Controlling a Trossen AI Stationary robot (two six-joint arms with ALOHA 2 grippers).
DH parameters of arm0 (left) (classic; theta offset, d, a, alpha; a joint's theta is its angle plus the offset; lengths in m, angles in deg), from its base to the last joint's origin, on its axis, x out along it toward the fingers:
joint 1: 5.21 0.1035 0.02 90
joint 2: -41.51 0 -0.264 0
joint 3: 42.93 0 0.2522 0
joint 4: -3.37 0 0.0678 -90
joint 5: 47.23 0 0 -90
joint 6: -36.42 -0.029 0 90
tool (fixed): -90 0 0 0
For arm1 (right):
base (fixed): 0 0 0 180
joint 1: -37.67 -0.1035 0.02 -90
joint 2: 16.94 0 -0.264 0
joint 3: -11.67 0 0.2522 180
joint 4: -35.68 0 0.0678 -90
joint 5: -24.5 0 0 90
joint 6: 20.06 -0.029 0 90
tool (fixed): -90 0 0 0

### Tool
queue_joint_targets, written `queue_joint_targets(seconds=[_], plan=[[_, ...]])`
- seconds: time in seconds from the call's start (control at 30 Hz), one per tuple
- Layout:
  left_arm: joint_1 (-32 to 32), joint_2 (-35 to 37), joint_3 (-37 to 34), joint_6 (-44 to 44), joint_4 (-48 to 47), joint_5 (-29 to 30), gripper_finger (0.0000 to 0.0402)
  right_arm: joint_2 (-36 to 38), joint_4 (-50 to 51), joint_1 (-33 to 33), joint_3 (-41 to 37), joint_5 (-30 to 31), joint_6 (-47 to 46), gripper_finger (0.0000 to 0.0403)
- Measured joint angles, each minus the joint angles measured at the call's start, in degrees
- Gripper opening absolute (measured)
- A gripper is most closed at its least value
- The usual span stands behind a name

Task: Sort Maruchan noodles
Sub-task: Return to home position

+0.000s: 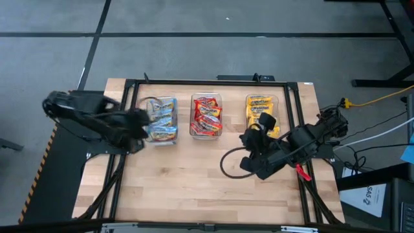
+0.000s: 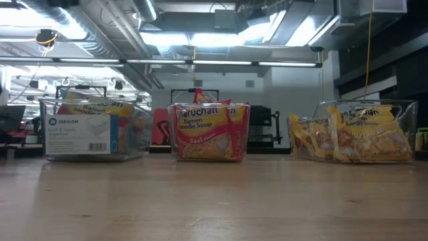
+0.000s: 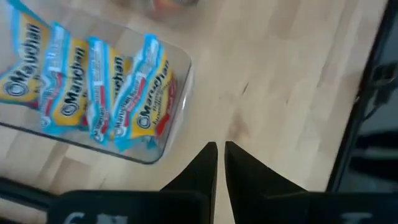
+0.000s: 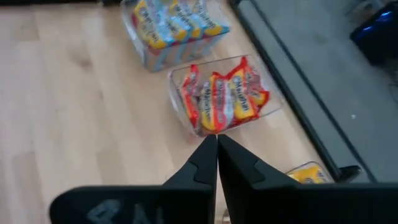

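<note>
Three clear bins [image 1: 206, 136] stand on one bench [image 1: 194, 188]. The 11 o'clock bin holds four blue packets [image 3: 93, 81]; at 12 o'clock, roughly four red packets [image 1: 206, 116]; at 1 o'clock, yellow packets [image 1: 260, 107], number unclear.

Lighting: bright, even, from ceiling lights [image 2: 194, 37] overhead, blown white in the low view.
Shadows: soft, faint on the wooden table [image 1: 194, 188].
Glare: pale sheen on the clear bins [image 2: 401, 114].
Blur: left arm [image 1: 97, 120] smeared in the high view; wrist views soft.
</note>
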Motion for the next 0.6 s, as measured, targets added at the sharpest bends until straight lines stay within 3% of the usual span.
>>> queue_joint_targets(seconds=[0.23,0.4,0.6], plan=[[-11.1,20.2,-12.5,12.1,8.1,12.3,0.0025,2.4,0.0,-0.4,-8.7,0.2,-7.2,0.0018],[-13.2,33.2,-21.7,14.4,12.7,13.3,0.0025,3.3,-1.4,-0.4,-13.0,1.1,-11.8,0.0018],[-13.2,42.6,-26.0,10.7,10.4,12.8,0.0025,3.3,-8.1,-0.2,-20.9,7.1,-12.1,0.0018]])
